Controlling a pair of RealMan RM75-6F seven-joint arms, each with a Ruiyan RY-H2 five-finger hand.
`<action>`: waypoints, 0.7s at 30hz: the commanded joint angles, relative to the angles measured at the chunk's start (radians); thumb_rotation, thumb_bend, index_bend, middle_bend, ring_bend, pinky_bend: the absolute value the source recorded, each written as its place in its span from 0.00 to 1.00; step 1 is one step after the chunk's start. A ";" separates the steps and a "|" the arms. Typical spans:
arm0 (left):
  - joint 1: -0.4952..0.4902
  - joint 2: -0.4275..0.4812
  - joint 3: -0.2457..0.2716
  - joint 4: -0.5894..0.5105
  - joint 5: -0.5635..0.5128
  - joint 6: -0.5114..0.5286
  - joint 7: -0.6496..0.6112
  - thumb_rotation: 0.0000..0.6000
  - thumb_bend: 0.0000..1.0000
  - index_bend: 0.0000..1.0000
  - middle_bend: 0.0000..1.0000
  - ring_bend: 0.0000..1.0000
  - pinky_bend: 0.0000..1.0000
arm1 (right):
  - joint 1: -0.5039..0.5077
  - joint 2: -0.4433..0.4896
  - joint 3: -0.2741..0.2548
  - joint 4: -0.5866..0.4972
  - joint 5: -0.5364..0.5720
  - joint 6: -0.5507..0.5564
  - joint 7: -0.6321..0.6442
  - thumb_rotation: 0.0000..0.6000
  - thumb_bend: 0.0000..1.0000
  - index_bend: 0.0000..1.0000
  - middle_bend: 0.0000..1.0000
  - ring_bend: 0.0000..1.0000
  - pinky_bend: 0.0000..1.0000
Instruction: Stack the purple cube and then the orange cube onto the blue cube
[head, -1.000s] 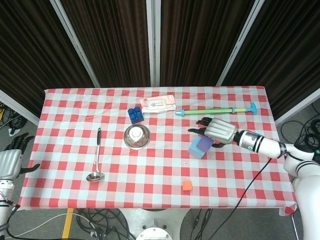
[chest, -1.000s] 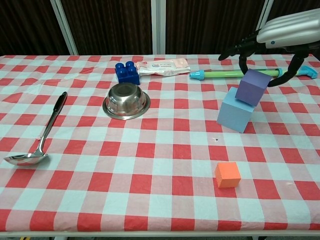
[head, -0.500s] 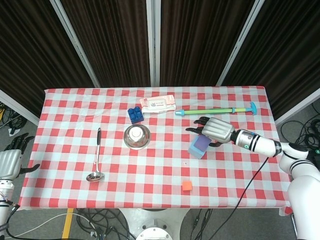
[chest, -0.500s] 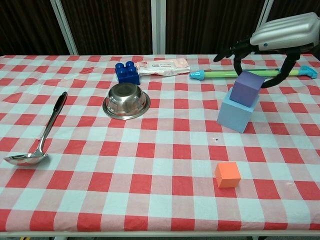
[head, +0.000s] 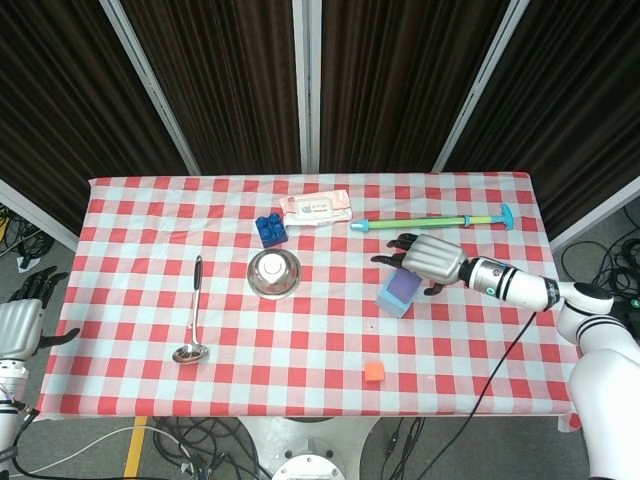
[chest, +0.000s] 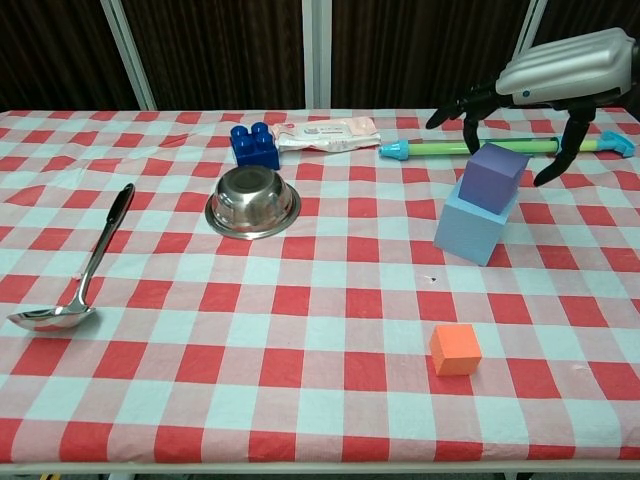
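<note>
the bowl (chest: 252, 203) and ladle (chest: 75, 277) looked like shiny polished metal; the checked tablecloth (chest: 300, 400) was matt cloth; the cubes (chest: 455, 350) looked matt and smooth.

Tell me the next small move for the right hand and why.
Probably lift the right hand clear, then go toward the orange cube. The purple cube already sits on the blue cube, the fingers look spread off it, and the orange cube lies alone near the table's front edge.
</note>
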 joint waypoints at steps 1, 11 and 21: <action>0.000 0.000 -0.001 0.000 0.000 0.002 0.000 1.00 0.09 0.23 0.21 0.12 0.26 | 0.006 0.006 0.003 0.000 0.000 0.010 -0.005 1.00 0.00 0.00 0.26 0.05 0.17; 0.002 0.003 0.000 -0.007 0.005 0.010 0.003 1.00 0.09 0.23 0.21 0.12 0.26 | 0.041 0.136 0.034 -0.160 -0.001 0.083 -0.123 1.00 0.00 0.00 0.20 0.00 0.15; 0.003 0.002 -0.002 -0.007 0.001 0.010 0.009 1.00 0.09 0.23 0.21 0.12 0.26 | 0.107 0.235 0.036 -0.481 -0.095 0.092 -0.294 1.00 0.00 0.00 0.22 0.01 0.14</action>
